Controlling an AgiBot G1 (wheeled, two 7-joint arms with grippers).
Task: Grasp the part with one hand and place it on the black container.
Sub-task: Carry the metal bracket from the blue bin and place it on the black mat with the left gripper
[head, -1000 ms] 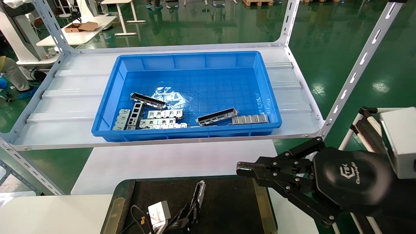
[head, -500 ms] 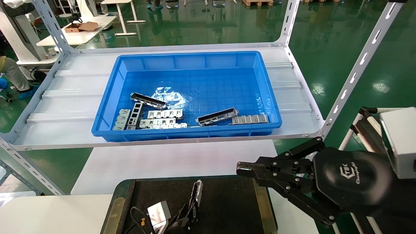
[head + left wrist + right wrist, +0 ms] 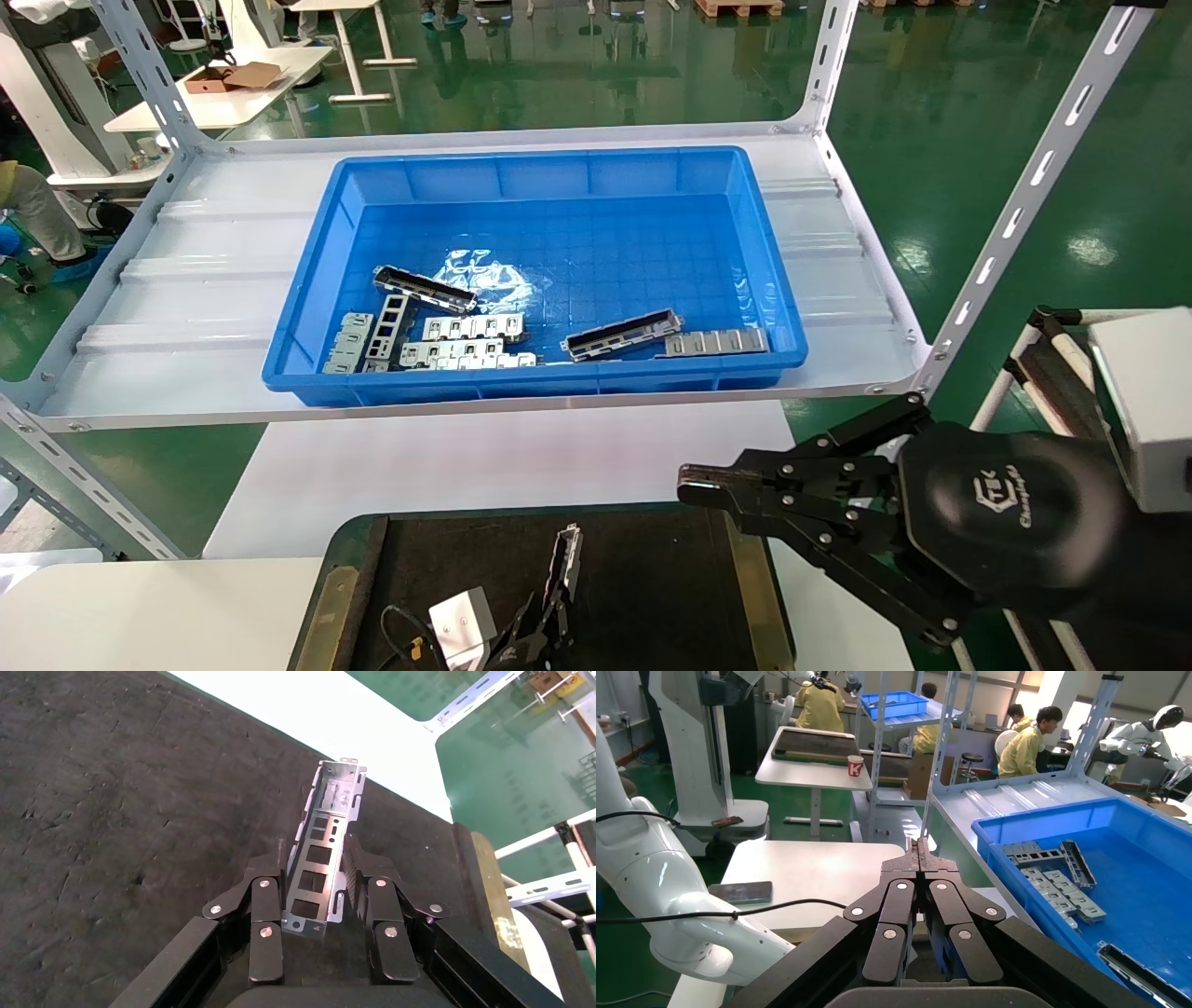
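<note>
My left gripper sits low over the black container, at the bottom edge of the head view. It is shut on the part, a narrow silver-grey channel bar with rectangular slots. The left wrist view shows the part between the two fingers, its far end pointing away over the container's matte surface. I cannot tell whether the part touches the surface. Several more like parts lie in the blue bin. My right gripper is shut and empty beside the container's right side.
The blue bin stands on a white metal shelf and also holds several flat silver plates. Slanted shelf posts stand at the right. A white tabletop lies between the shelf and the container.
The left gripper and the part have shifted slightly towards the near edge and lower over the container. The part's far end has swung a little left. The right arm has not moved.
</note>
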